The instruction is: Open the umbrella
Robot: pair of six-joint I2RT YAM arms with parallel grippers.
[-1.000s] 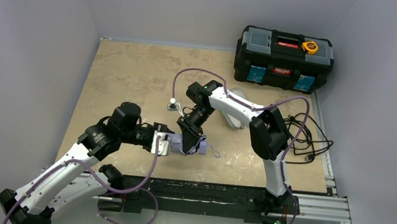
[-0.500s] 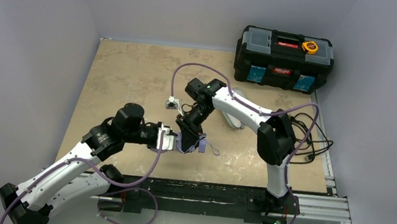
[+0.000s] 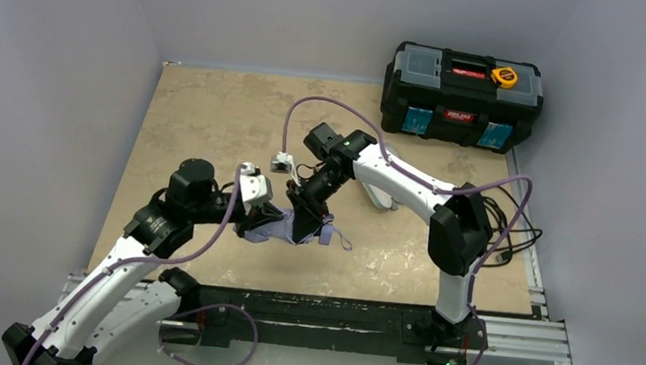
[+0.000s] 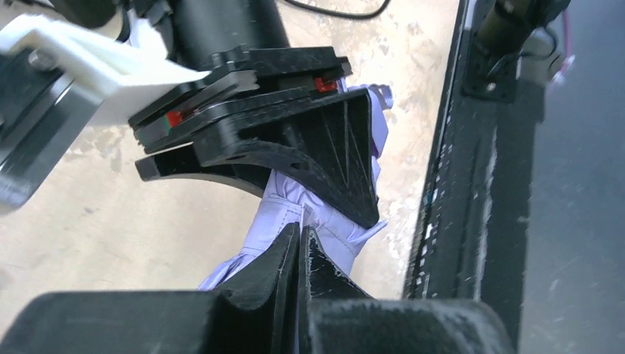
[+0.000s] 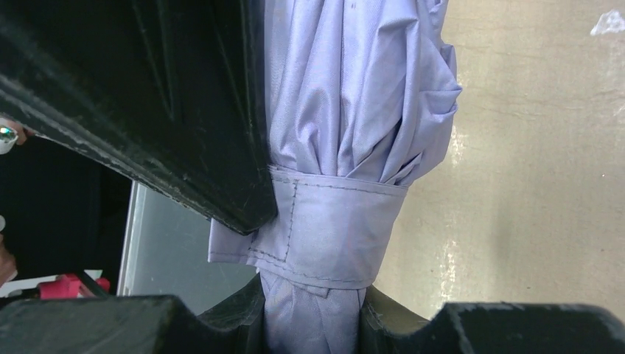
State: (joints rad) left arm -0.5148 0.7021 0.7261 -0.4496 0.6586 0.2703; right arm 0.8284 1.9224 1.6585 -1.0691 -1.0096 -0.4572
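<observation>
The umbrella (image 3: 283,230) is folded, its pale lavender canopy bunched and held above the table near the front edge. My right gripper (image 3: 304,225) comes down from behind and is shut around the folded canopy (image 5: 354,96), just below the lavender strap band (image 5: 332,221) that wraps it; its fingers (image 5: 243,310) press both sides. My left gripper (image 3: 260,221) reaches in from the left and is shut on a thin fold of the strap fabric (image 4: 295,206), with its fingertips (image 4: 291,247) almost touching. The right gripper's black fingers (image 4: 295,140) sit just beyond them. The shaft is hidden, but the handle shows to the right of the right gripper.
A black toolbox (image 3: 462,93) with a yellow tape measure (image 3: 505,76) on top stands at the back right. Black cables (image 3: 494,226) lie at the right edge. A pale object (image 3: 379,199) lies partly hidden behind the right arm. The black front rail (image 3: 334,313) runs close to the umbrella.
My left wrist has swung up and to the left, and its gripper now meets the umbrella from the upper left. The umbrella and right gripper shifted slightly left.
</observation>
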